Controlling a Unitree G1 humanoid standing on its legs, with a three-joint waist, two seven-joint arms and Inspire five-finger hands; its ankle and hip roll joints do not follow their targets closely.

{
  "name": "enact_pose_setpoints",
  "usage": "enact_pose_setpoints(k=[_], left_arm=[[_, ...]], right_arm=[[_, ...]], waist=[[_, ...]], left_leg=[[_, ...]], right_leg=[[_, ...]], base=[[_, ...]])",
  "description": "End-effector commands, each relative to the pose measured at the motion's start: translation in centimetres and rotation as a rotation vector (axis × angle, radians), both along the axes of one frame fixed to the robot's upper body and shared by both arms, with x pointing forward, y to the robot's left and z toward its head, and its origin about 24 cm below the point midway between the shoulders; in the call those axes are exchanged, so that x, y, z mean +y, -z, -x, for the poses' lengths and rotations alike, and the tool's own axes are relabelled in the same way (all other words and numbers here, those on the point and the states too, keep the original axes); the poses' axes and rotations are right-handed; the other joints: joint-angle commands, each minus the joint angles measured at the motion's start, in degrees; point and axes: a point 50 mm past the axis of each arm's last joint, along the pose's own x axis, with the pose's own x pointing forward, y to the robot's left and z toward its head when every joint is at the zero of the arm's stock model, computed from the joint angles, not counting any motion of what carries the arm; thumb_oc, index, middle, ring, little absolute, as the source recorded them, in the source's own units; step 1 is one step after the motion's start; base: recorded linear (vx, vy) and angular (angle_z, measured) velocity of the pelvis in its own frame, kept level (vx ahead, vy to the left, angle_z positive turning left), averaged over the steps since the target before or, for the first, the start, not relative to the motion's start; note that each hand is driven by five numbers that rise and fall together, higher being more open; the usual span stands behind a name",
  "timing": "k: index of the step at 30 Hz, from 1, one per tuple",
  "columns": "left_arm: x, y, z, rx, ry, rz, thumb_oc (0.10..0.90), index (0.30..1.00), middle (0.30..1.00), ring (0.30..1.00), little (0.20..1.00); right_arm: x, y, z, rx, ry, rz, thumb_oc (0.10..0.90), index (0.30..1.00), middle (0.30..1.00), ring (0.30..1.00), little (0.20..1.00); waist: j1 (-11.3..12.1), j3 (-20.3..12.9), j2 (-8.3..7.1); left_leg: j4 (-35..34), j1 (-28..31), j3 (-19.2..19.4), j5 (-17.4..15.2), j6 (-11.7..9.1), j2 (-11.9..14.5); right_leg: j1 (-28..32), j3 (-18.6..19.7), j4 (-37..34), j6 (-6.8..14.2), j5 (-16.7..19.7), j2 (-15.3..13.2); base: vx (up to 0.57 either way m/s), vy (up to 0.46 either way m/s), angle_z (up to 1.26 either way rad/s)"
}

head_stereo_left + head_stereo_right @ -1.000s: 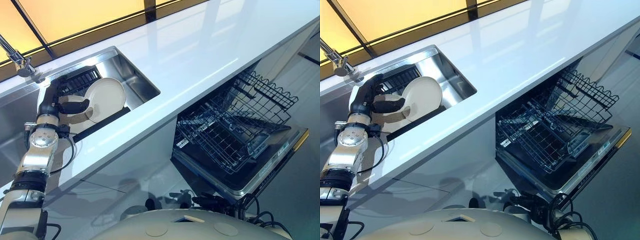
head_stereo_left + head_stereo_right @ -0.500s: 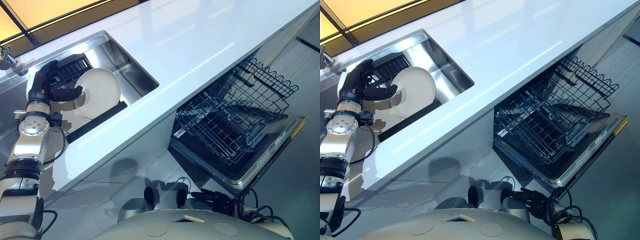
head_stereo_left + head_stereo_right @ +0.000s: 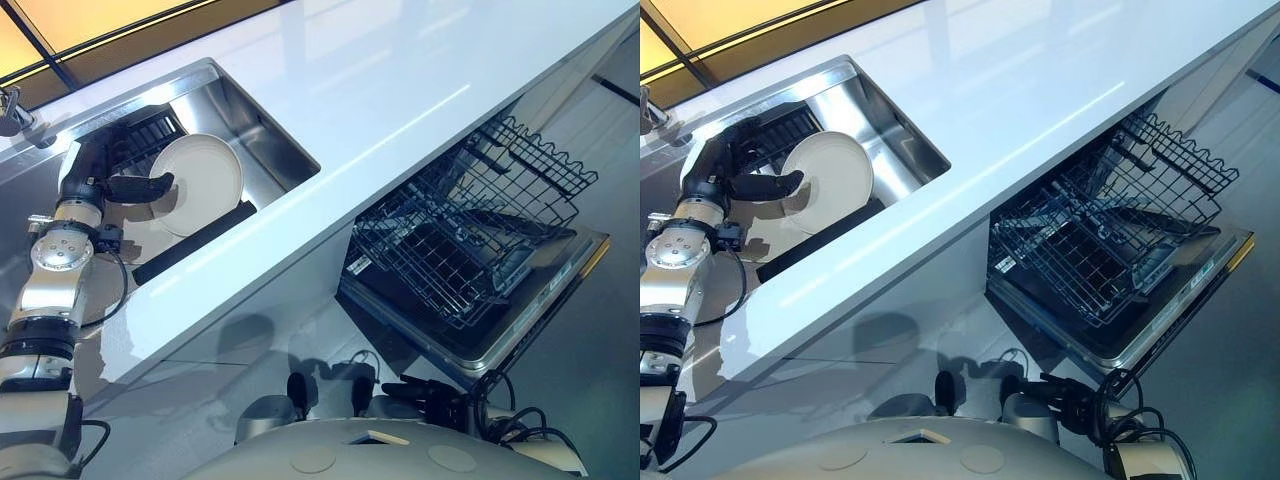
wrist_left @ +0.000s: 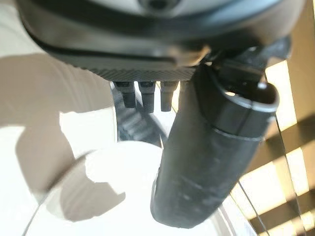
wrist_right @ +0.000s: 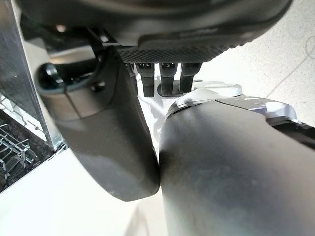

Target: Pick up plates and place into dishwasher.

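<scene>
The plate (image 3: 198, 183) stands tilted on edge in the sink (image 3: 270, 135), at about ten o'clock in the head views, leaning against a dark rack (image 3: 150, 135) behind it, with a black strip (image 3: 195, 243) along its lower side. It looks like glazed ceramic: stiff, fairly heavy for its size, slick and breakable if it knocks the steel wall, so the rim is the place to hold it, thumb on the face and fingers behind. The left hand (image 3: 105, 180) is at the plate's nine o'clock edge, thumb (image 4: 209, 157) laid across the pale face and fingers towards the dark rack, still open. The dishwasher (image 3: 480, 345) stands open at four o'clock, well apart, its wire basket (image 3: 455, 250) pulled out. The right hand (image 5: 113, 128) shows in its own wrist view, thumb beside the palm, holding nothing; how far its fingers are curled I cannot tell. Compared with half a second ago, the plate has stayed in place in the sink and the hand has moved slightly, though the whole view has shifted a little too; the open hand looks unchanged.
</scene>
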Motion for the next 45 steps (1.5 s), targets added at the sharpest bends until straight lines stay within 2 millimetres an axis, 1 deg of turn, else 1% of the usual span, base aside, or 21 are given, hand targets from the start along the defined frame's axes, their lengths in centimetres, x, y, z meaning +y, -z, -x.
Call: enact_pose_setpoints(k=[1, 3, 6, 8, 14, 17, 18, 19, 20, 28, 35, 45], left_arm=[[-0.2, -9.0, -1.7, -0.211, 0.149, -0.005, 0.8, 0.9, 0.9, 0.9, 0.9], [-0.8, -9.4, -1.9, -0.167, 0.223, 0.017, 0.8, 0.9, 0.9, 0.9, 0.9], [-1.9, -10.4, -2.6, -0.178, 0.299, 0.079, 0.8, 0.9, 0.9, 0.9, 0.9], [-2.4, -10.6, -2.9, -0.174, 0.327, 0.102, 0.8, 0.9, 0.9, 0.9, 0.9], [-4.4, -10.3, -4.2, -0.075, 0.448, 0.156, 0.8, 0.9, 0.9, 0.9, 0.9], [-4.7, -10.2, -4.5, -0.05, 0.469, 0.187, 0.8, 0.9, 0.9, 0.9, 0.9], [-4.7, -10.2, -4.6, -0.055, 0.463, 0.198, 0.679, 0.796, 0.796, 0.796, 0.779], [-4.7, -10.5, -4.7, -0.077, 0.451, 0.206, 0.182, 0.371, 0.371, 0.371, 0.282], [-4.7, -10.6, -4.8, -0.086, 0.446, 0.217, 0.1, 0.3, 0.3, 0.3, 0.2], [-4.8, -10.6, -4.5, -0.099, 0.447, 0.215, 0.1, 0.3, 0.3, 0.3, 0.2], [-4.7, -10.2, -4.2, -0.086, 0.473, 0.213, 0.1, 0.3, 0.3, 0.3, 0.2], [-4.3, -9.0, -3.8, -0.017, 0.483, 0.199, 0.1, 0.3, 0.3, 0.3, 0.2]], right_arm=[[-3.5, -0.1, 6.4, 0.234, -0.022, 0.079, 0.8, 0.9, 0.9, 0.9, 0.9], [-3.8, -0.2, 6.4, 0.238, -0.026, 0.085, 0.8, 0.9, 0.9, 0.9, 0.9], [-4.0, -0.3, 6.2, 0.239, -0.026, 0.091, 0.8, 0.9, 0.9, 0.9, 0.9], [-4.1, -0.4, 6.1, 0.238, -0.024, 0.094, 0.8, 0.9, 0.9, 0.9, 0.9], [-4.5, -0.6, 5.7, 0.236, -0.024, 0.099, 0.8, 0.9, 0.9, 0.9, 0.9], [-4.7, -0.6, 5.6, 0.23, -0.033, 0.099, 0.8, 0.9, 0.9, 0.9, 0.9], [-4.6, -0.6, 5.6, 0.228, -0.036, 0.1, 0.8, 0.9, 0.9, 0.9, 0.9], [-4.6, -0.6, 5.6, 0.224, -0.042, 0.1, 0.8, 0.9, 0.9, 0.9, 0.9], [-4.6, -0.6, 5.6, 0.222, -0.045, 0.099, 0.8, 0.9, 0.9, 0.9, 0.9], [-4.6, -0.6, 5.3, 0.205, -0.042, 0.097, 0.8, 0.9, 0.9, 0.9, 0.9], [-4.6, -0.6, 5.0, 0.183, -0.023, 0.09, 0.8, 0.9, 0.9, 0.9, 0.9], [-4.5, -0.6, 4.8, 0.167, -0.009, 0.087, 0.8, 0.9, 0.9, 0.9, 0.9]], waist=[[0.05, -3.91, 3.95], [-0.01, -3.98, 4.33], [-0.19, -4.21, 4.64], [-0.32, -4.29, 4.73], [-1.04, -4.43, 4.9], [-1.43, -4.48, 5.07], [-1.51, -4.51, 5.15], [-1.68, -4.49, 5.25], [-1.72, -4.49, 5.29], [-1.54, -4.73, 5.53], [-1.22, -4.89, 5.52], [-0.88, -5.22, 5.54]], left_leg=[[5.5, -0.64, -1.13, -9.07, 3.14, -3.94], [5.37, -0.39, -1.25, -9.08, 3.11, -4.0], [5.07, -0.14, -1.37, -9.09, 3.1, -4.08], [4.87, -0.01, -1.28, -9.07, 3.07, -4.07], [4.42, 0.24, -0.81, -9.03, 2.99, -4.08], [4.28, 0.28, -0.44, -8.98, 2.87, -4.05], [4.28, 0.21, -0.37, -8.95, 2.84, -4.07], [4.28, 0.13, -0.2, -8.94, 2.74, -4.06], [4.36, 0.07, -0.18, -8.93, 2.68, -4.08], [4.07, -0.05, -0.76, -8.68, 2.51, -4.2], [3.94, -0.02, -1.11, -8.63, 2.22, -4.1], [3.36, 0.26, -1.56, -8.37, 1.93, -3.96]], right_leg=[[-8.85, 1.1, 12.75, 6.74, -4.37, -1.91], [-8.56, 1.04, 12.53, 6.73, -4.55, -1.86], [-8.09, 1.04, 12.03, 6.61, -4.85, -1.66], [-7.9, 1.02, 11.79, 6.54, -4.94, -1.6], [-7.57, 1.65, 10.84, 6.43, -4.77, -1.26], [-7.5, 2.04, 10.46, 6.37, -4.64, -1.09], [-7.45, 2.19, 10.31, 6.32, -4.63, -1.04], [-7.37, 2.31, 10.08, 6.26, -4.65, -1.0], [-7.32, 2.34, 10.0, 6.2, -4.66, -0.99], [-6.79, 2.43, 9.33, 5.67, -4.84, -0.72], [-6.17, 2.34, 8.61, 5.33, -4.9, -0.5], [-5.08, 2.2, 7.27, 4.85, -4.93, -0.11]], base=[[0.01, 0.007, 0.04], [0.01, 0.009, 0.05], [0.01, 0.003, 0.09], [0.0, 0.003, 0.07], [-0.01, -0.009, 0.01], [-0.03, -0.027, -0.04], [-0.06, -0.033, -0.08], [-0.06, -0.036, -0.08], [-0.06, -0.035, -0.06], [-0.02, -0.016, -0.01], [-0.04, -0.034, -0.02], [-0.03, -0.017, -0.01]])
